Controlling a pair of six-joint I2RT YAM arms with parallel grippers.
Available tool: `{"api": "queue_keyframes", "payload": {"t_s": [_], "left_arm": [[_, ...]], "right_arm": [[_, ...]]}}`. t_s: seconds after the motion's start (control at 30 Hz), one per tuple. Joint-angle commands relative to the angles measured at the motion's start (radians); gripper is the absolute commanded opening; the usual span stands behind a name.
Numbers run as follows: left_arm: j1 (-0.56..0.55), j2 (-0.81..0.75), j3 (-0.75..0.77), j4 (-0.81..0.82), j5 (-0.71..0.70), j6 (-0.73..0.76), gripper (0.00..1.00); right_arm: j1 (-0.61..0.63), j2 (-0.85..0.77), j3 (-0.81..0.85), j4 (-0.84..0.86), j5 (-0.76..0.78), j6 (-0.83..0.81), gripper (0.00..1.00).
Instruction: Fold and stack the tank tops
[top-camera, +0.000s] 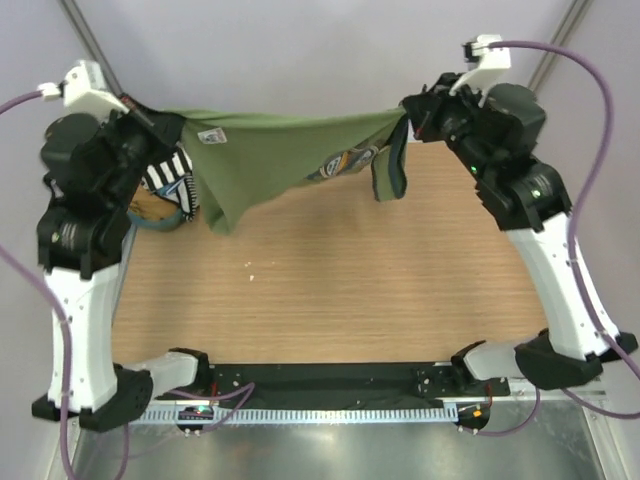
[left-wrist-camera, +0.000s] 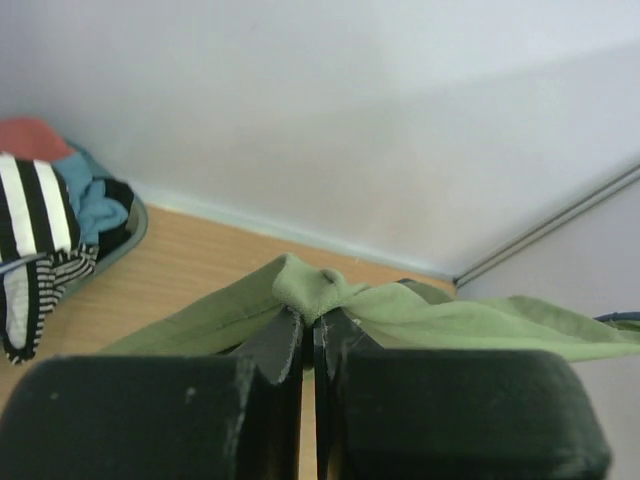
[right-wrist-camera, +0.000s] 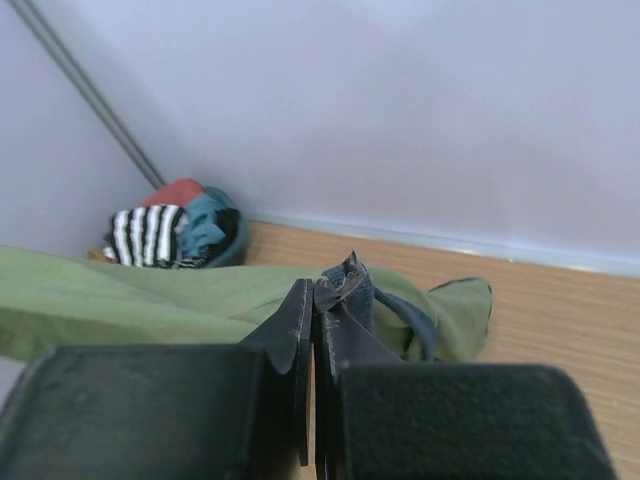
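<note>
Overhead, the left tool (top-camera: 158, 122) and right tool (top-camera: 406, 116) are holding the green top (top-camera: 270, 150) stretched between them over the far edge of the table (top-camera: 330, 300). They are standing well apart, so the cloth is hanging as a broad sheet, probably to spread it before a fold. Whether its drooping lower edge is touching the wood I cannot tell. The striped top (top-camera: 165, 178) is lying in a basket (top-camera: 150, 215) at the far left, just below the left tool, so nothing is being stacked yet

From the left wrist, the left tool's jaws are pressing almost together on a bunched corner of the green top, which is puckering above the tips and running off to both sides. The striped top is sitting with a red garment (left-wrist-camera: 30, 135) and a blue garment (left-wrist-camera: 95, 195) in the corner

From the right wrist, the right tool is likewise pinching closed on a dark-edged strap (right-wrist-camera: 400, 310) of the green top, the rest trailing left; these two firm pinches are, I judge, what is making the sheet taut
</note>
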Motion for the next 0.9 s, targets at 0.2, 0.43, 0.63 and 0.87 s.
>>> {"api": "queue_keyframes", "payload": {"t_s": [0.2, 0.43, 0.63, 0.87], "left_arm": [[0.006, -0.367, -0.183, 0.111, 0.023, 0.032, 0.0], [0.006, -0.392, -0.178, 0.11, 0.112, -0.043, 0.0], [0.004, -0.23, -0.172, 0.05, 0.054, -0.084, 0.0], [0.004, 0.038, -0.48, 0.281, 0.008, -0.184, 0.0]], "right_arm": [[-0.003, -0.386, -0.139, 0.053, -0.27, 0.002, 0.01], [-0.003, -0.463, -0.093, -0.045, -0.282, 0.019, 0.01], [-0.003, -0.185, 0.048, -0.226, -0.1, 0.011, 0.01], [-0.096, 0.121, -0.122, -0.013, -0.142, 0.058, 0.01]]}}
